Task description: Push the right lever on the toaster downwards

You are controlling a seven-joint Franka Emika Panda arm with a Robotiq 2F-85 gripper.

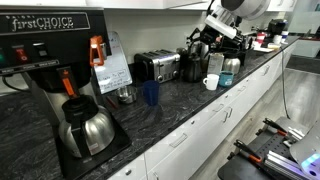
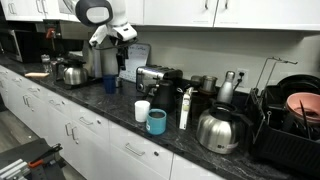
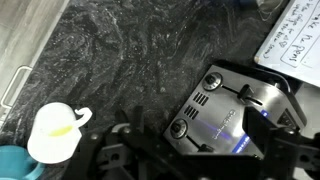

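**Gripper spread above the toaster, cups close by**

In the wrist view the gripper (image 3: 195, 160) hangs over the countertop (image 3: 120, 60) with its dark fingers (image 3: 105, 150) set wide apart and nothing between them. Between them, lower down, shows the toaster (image 3: 235, 110). Its shiny steel top has long slots, and its steel end carries two round knobs. The gripper touches no part of it. The levers are too small to tell how they stand.

The toaster stands against the wall on the dark speckled counter. A handwritten whiteboard sign (image 3: 295, 35) is just beside it.

On the counter in front of the toaster sits a white mug (image 3: 55, 132), upright, its handle turned toward the appliance. A pale yellowish patch shows inside it, but what that is cannot be told. A teal cup (image 3: 8, 162) is just beside the mug at the frame's edge, and its inside is not visible there. In an exterior view the teal cup's mouth looks dark.

In an exterior view a blue cup (image 1: 150, 93) stands upright near the toaster, and its contents cannot be made out. The tall black coffee brewer (image 1: 50, 60) holds a steel carafe (image 1: 88, 128) on its base.

In an exterior view another steel carafe (image 2: 218, 130) stands near a slim bottle (image 2: 183, 108). At the counter's end, a black dish rack (image 2: 268, 135) holds a pinkish bowl (image 2: 303, 105).
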